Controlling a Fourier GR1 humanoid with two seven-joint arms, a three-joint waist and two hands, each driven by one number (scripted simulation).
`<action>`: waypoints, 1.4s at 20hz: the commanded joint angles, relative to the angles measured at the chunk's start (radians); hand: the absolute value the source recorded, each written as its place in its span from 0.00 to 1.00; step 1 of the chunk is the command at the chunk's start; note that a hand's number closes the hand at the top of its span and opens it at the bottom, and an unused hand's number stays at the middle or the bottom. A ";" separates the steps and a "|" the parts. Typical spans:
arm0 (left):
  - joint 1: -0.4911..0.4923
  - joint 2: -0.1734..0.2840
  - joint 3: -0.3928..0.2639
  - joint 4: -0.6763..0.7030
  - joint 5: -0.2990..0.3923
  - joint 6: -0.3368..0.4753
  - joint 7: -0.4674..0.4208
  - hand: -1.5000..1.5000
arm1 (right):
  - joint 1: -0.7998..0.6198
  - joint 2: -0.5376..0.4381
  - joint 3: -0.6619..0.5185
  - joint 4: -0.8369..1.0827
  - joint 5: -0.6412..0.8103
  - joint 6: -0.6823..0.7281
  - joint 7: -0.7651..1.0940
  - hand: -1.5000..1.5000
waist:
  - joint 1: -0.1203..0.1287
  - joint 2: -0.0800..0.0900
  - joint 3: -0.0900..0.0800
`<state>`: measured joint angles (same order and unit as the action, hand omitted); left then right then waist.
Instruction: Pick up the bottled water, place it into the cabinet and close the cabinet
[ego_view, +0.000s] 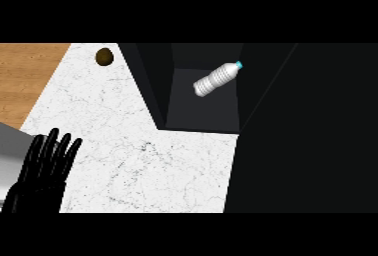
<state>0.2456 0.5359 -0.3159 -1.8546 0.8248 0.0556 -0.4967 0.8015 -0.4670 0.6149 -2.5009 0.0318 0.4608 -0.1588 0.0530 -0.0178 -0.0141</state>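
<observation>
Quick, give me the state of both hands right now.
Left hand: open, fingers straight and pointing up at the view's lower left, holding nothing.
Right hand: not in view. The bottled water lies unheld inside the cabinet.

Left hand (46, 165) rests open at lower left, fingers up.

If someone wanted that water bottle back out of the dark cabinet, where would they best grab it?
Probably around the ribbed middle of the bottled water, coming in from the cabinet's open front. It lies tilted, its blue cap toward the upper right and its base toward the lower left, so fingers should close across its width, not along it.
</observation>
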 joint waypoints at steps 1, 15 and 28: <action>0.059 0.052 0.042 -0.010 0.035 -0.078 -0.012 0.00 | -0.025 0.024 0.215 -0.128 0.092 0.008 0.134 1.00 | 0.013 0.008 -0.002; 0.093 0.138 0.133 -0.025 0.115 -0.218 -0.010 0.00 | -0.188 0.084 0.230 -0.018 -0.010 -0.018 0.200 1.00 | 0.103 0.042 -0.003; 0.081 0.192 0.160 -0.019 0.127 -0.279 0.010 0.00 | -0.383 -0.021 0.125 -0.013 -0.001 0.085 0.250 0.00 | 0.192 0.050 -0.015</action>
<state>0.3365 0.7179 -0.1637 -1.8764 0.9476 -0.2131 -0.4917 0.5151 -0.4869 0.6113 -2.4891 -0.0148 0.4914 -0.0059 0.2232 0.0267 -0.0282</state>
